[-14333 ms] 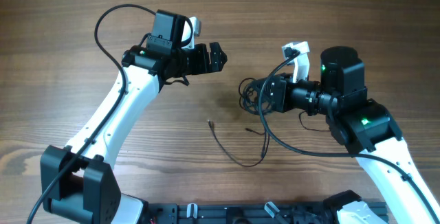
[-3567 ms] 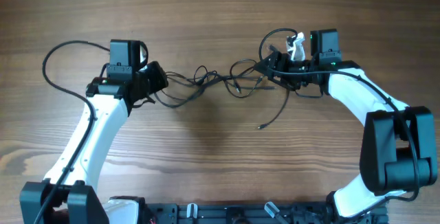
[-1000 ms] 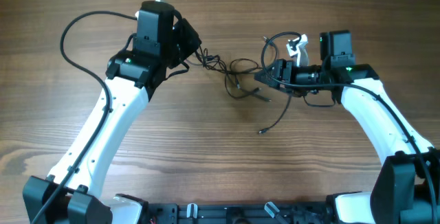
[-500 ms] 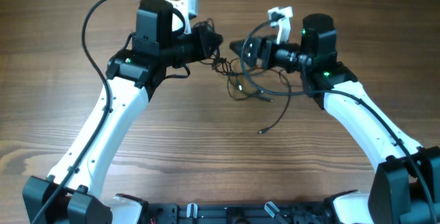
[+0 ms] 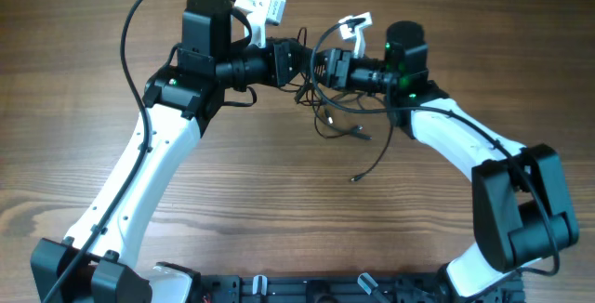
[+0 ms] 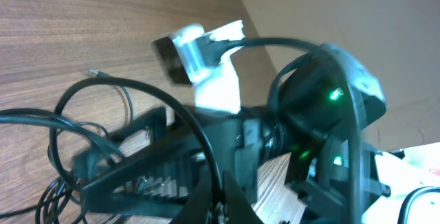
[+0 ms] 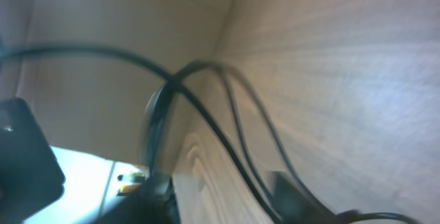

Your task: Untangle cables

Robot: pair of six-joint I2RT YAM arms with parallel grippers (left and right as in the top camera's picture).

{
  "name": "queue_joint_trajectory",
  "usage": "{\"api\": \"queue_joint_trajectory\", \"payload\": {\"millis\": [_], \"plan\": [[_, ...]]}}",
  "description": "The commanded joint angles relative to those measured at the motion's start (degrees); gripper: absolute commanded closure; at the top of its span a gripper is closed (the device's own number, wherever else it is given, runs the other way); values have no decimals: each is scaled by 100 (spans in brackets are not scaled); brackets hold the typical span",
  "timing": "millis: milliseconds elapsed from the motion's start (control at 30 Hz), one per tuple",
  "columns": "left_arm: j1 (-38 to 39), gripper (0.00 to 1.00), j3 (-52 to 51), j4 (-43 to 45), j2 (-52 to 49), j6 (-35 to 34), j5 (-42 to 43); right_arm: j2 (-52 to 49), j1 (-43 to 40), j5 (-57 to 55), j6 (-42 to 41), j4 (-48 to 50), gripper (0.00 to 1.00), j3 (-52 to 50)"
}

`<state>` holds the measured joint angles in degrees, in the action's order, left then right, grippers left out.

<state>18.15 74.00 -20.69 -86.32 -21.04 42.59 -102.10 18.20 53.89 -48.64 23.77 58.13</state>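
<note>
At the far middle of the wooden table (image 5: 74, 108), the cables (image 5: 325, 108) form a loose knot of very thin black cords. Several small loops bunch just below the two grippers, and one long strand curves toward the near edge, ending in a small plug tip (image 5: 352, 179) that lies on the wood. The left gripper (image 5: 296, 61) and right gripper (image 5: 323, 67) point at each other, nearly tip to tip, with the top of the knot rising between them. From overhead, dark fingers and dark cords merge, so I cannot tell how wide either pair of jaws stands or whether either grips a strand. The left wrist view shows the right gripper's body close up with a green light (image 6: 335, 95) and looping cords in front. The right wrist view is blurred, with only crossing strands against the wood.
</note>
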Motion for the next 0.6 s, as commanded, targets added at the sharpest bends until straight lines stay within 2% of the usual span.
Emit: {"api": "queue_joint_trajectory", "payload": {"millis": [0,100,200,300,433,567], "plan": [[-205,96,17,-15,260,131,146,-170,-234,-87,-94,-264,95,26],[-955,96,17,-205,634,114,42,-94,-1008,33,11,-1067,95,26],[-2216,96,15,-481,1091,-192,-173,70,-2085,122,868,-2448,95,26],[-3230,96,15,-658,1276,-387,-170,179,-2992,-302,1598,-3687,96,26],[-4015,96,15,-1016,1287,-387,-170,262,-4050,-695,2223,-4647,95,26],[-4218,96,15,-1102,1283,-387,-173,280,-4876,-756,2476,-4972,95,26]]}}
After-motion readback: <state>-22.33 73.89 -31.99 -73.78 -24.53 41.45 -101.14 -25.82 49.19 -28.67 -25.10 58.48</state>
